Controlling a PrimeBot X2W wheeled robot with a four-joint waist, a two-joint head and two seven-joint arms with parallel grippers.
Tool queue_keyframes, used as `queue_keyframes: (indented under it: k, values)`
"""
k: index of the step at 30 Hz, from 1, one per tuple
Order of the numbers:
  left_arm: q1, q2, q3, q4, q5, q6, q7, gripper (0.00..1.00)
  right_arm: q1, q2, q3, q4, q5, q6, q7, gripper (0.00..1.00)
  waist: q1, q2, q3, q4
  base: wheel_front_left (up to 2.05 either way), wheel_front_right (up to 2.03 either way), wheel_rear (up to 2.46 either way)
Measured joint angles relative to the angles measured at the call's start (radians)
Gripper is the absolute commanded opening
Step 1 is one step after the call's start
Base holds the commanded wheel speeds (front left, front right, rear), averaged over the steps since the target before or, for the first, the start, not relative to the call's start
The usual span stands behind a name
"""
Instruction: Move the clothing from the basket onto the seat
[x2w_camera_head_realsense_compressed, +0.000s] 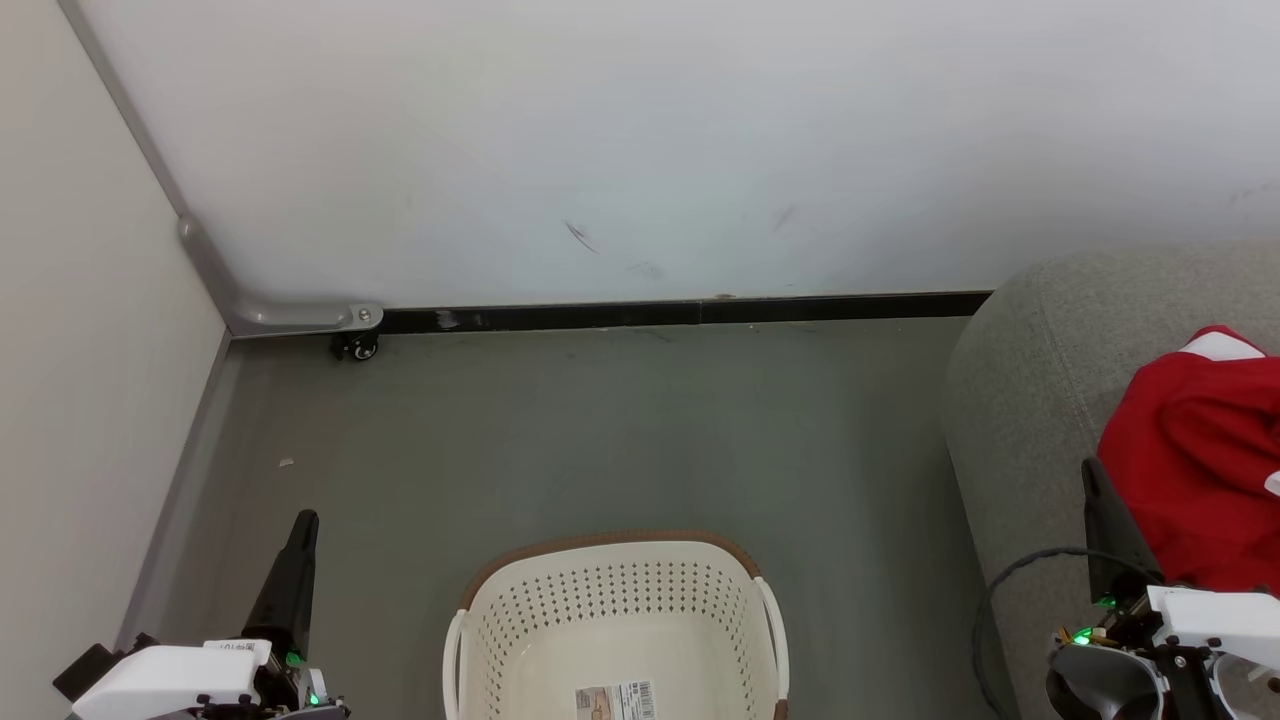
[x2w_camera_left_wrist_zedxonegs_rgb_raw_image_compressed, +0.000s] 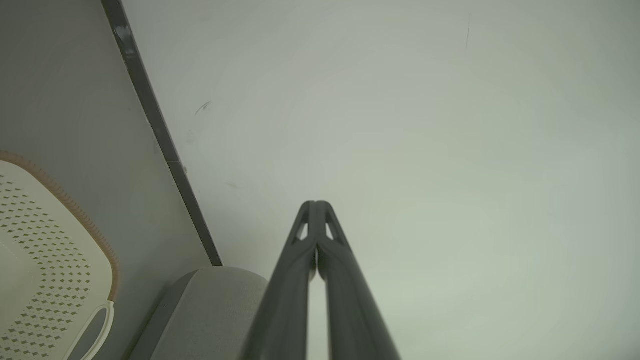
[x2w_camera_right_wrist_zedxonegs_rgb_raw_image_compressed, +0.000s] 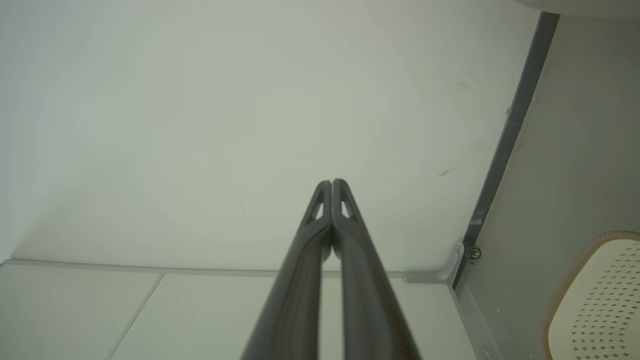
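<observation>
The cream perforated basket (x2w_camera_head_realsense_compressed: 615, 620) with its brown rim stands on the floor at bottom centre; its inside holds just a label sticker. Red clothing (x2w_camera_head_realsense_compressed: 1195, 460) with white trim lies heaped on the grey seat (x2w_camera_head_realsense_compressed: 1020, 400) at the right. My left gripper (x2w_camera_head_realsense_compressed: 302, 520) is shut and holds nothing, raised at the lower left, left of the basket. My right gripper (x2w_camera_head_realsense_compressed: 1092, 470) is shut and holds nothing, in front of the seat beside the red heap. In the wrist views both grippers (x2w_camera_left_wrist_zedxonegs_rgb_raw_image_compressed: 316, 204) (x2w_camera_right_wrist_zedxonegs_rgb_raw_image_compressed: 332, 182) point at the white wall, with the basket (x2w_camera_left_wrist_zedxonegs_rgb_raw_image_compressed: 45, 250) (x2w_camera_right_wrist_zedxonegs_rgb_raw_image_compressed: 595, 300) at the edge.
A white wall (x2w_camera_head_realsense_compressed: 640, 150) with a black skirting strip (x2w_camera_head_realsense_compressed: 680, 312) closes the space behind. A side panel (x2w_camera_head_realsense_compressed: 80, 380) stands at the left, with a small caster wheel (x2w_camera_head_realsense_compressed: 358, 347) at its corner. Grey floor (x2w_camera_head_realsense_compressed: 600, 430) lies between the basket and the wall.
</observation>
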Motion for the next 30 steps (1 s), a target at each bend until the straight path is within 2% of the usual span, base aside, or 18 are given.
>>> queue_keyframes:
  k: [30]
  values:
    - [0.000, 0.000, 0.000, -0.002, 0.000, 0.000, 0.000, 0.00, 0.000, 0.001, -0.002, 0.003, 0.000, 0.000, 0.001, 0.00, -0.0002, 0.0000, 0.000, 0.000, 0.00, 0.00, 0.00]
